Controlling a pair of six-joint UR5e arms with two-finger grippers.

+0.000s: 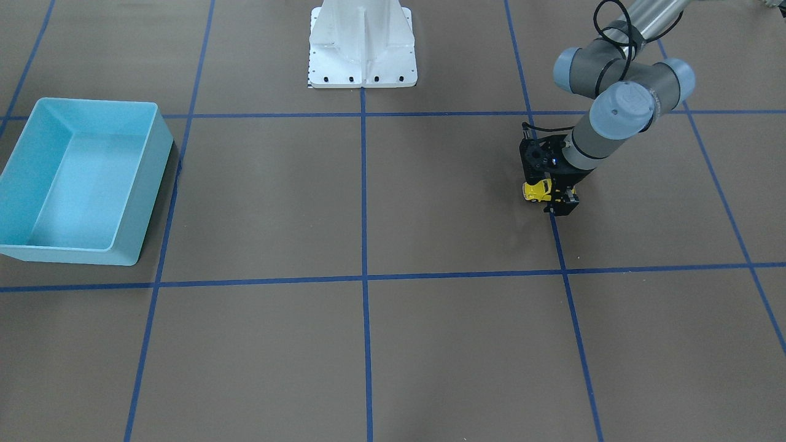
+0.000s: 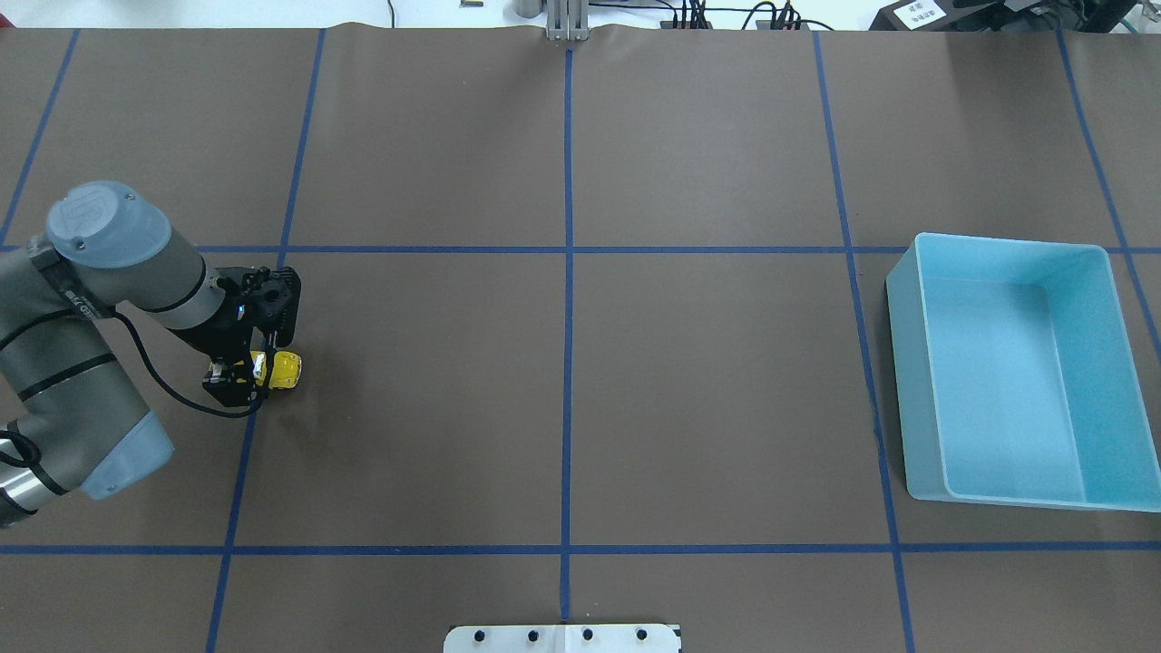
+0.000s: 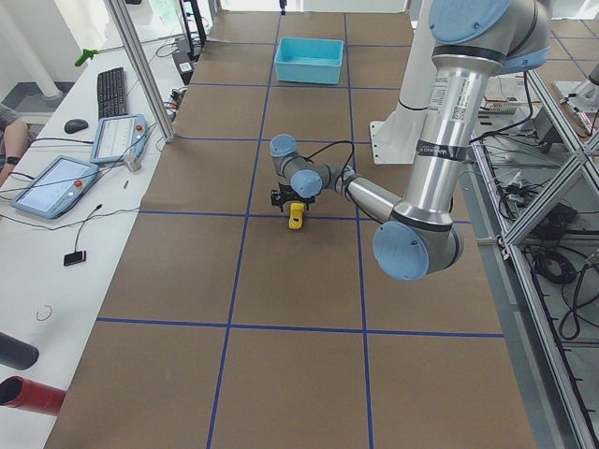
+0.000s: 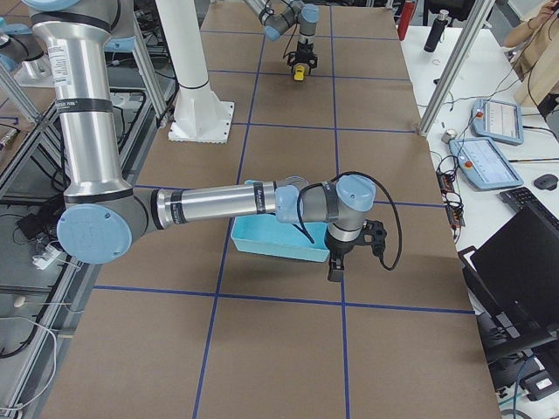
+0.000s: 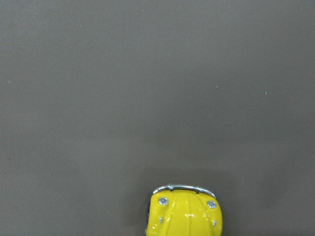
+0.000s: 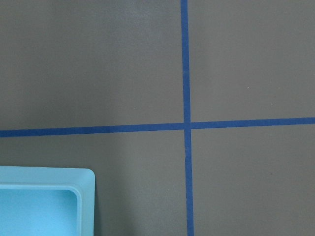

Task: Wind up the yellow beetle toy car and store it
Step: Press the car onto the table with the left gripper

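Observation:
The yellow beetle toy car (image 2: 285, 369) sits low at the table on my left side, by a blue tape line. My left gripper (image 2: 261, 370) is open just over the car, and its rounded front sticks out from under the fingers. It also shows in the front view, with the car (image 1: 536, 191) under the left gripper (image 1: 550, 194). The left wrist view shows the car's chrome bumper end (image 5: 184, 212) at the bottom edge. My right gripper (image 4: 335, 267) hangs beside the light blue bin (image 4: 279, 249), seen only in the exterior right view; it is open.
The light blue bin (image 2: 912, 381) stands open and empty on the table's right side, far from the car. Its corner (image 6: 44, 201) shows in the right wrist view. The white robot base (image 1: 362, 43) is at the table's near middle edge.

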